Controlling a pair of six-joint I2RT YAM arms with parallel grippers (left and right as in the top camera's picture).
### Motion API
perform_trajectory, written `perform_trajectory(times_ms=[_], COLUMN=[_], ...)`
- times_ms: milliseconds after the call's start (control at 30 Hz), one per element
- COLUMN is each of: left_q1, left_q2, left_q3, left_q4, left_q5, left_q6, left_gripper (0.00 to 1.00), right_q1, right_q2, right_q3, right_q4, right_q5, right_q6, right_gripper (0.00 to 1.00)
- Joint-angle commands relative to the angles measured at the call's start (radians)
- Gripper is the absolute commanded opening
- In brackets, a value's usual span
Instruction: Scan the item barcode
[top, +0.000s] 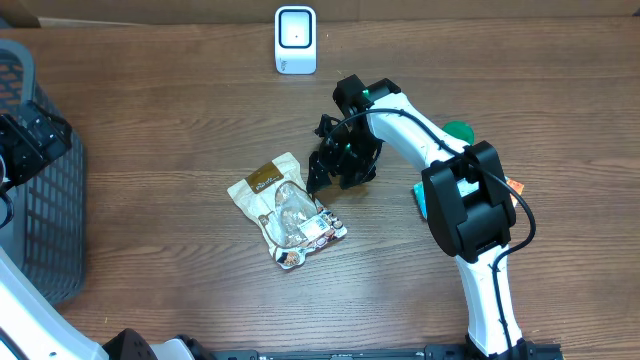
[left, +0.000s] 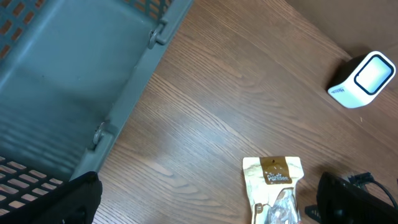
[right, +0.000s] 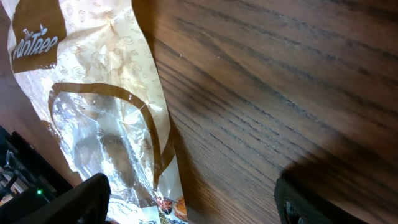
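Overhead: the snack bag (top: 285, 210) is lying flat on the table (top: 160, 120) at mid-frame, well apart from the white scanner (top: 295, 40) standing at top centre. The right gripper (top: 322, 172) is hovering just beside the bag's upper right edge, jaws apart and holding nothing. The left gripper (top: 28, 138) is hanging over the grey basket (top: 45, 230) at the left edge. A printed panel (top: 320, 228) at the bag's lower right corner is too small to read, and whether it is showing a barcode can't be made out clearly.

Left wrist: this gripper's jaws are standing wide apart and empty. The bag's brown header (left: 273, 171), at lower centre, is reading "Pantree".

Right wrist: the fingers (right: 81, 199) are sitting apart at the lower corners, with the bag's edge lying between them on the left. "PanTree" is showing at upper left.

The likely trouble is the crinkly film slipping from a pinch on its thin edge. The code may also end up facing away, so the scanner would be seeing only glossy wrapper.
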Motion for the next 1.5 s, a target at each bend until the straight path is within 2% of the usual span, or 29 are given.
perform_trajectory(times_ms=[0,1233,1467], left_q1=[0.003,0.003,0.003], left_q2=[0.002,0.002,0.002], left_q3=[0.009,0.009,0.009], left_q4=[0.005,0.005,0.005], left_q5=[-0.003,-0.003,-0.003], left_q6=[-0.01,-0.01,-0.01], left_gripper=[1.0,1.0,1.0], right_q1=[-0.001,-0.001,-0.001], right_q2=[-0.026,-0.026,-0.026], right_q3=[-0.002,-0.002,-0.002], right_q4=[0.01,0.013,0.0], right_q5=[0.012,0.012,0.012], right_q6=[-0.008,-0.008,-0.007], right_gripper=[0.84,0.88,0.92])
